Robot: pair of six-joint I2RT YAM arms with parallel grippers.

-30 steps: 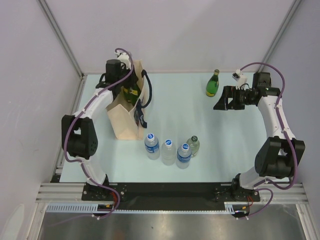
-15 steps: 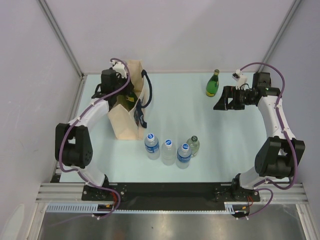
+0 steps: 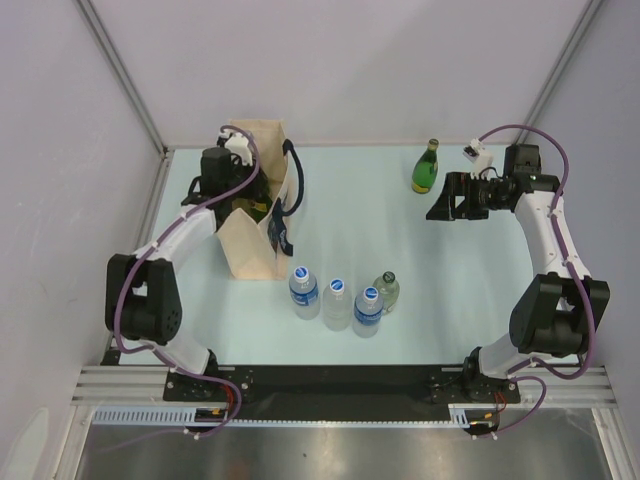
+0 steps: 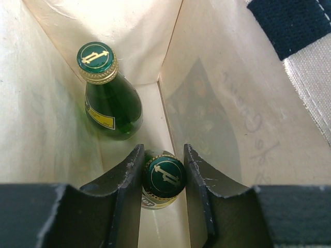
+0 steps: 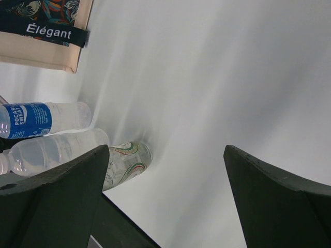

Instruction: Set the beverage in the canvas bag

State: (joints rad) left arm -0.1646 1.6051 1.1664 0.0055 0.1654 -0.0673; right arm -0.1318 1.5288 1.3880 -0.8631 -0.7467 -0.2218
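Left wrist view showed the left gripper point(image 4: 163, 150) inside the canvas bag point(image 4: 207, 77), jaws narrow, flanking the cap of a green bottle point(image 4: 164, 178); clamped or freed could not be told. A second green bottle point(image 4: 111, 103) stood beyond the jaws. Judged remaining: withdrawal past the strap handle point(image 4: 292, 23), then a third green bottle point(image 3: 426, 168) near the right gripper point(image 5: 166, 150), its jaws wide and empty, and four clear bottles point(image 3: 337, 302).

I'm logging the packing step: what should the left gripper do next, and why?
Probably open the left gripper and let go. Its fingers hug the cap of a bottle already deep inside the bag, beside a second bottle, so the carrying looks done. Whether it rests on the bag's floor is unclear.
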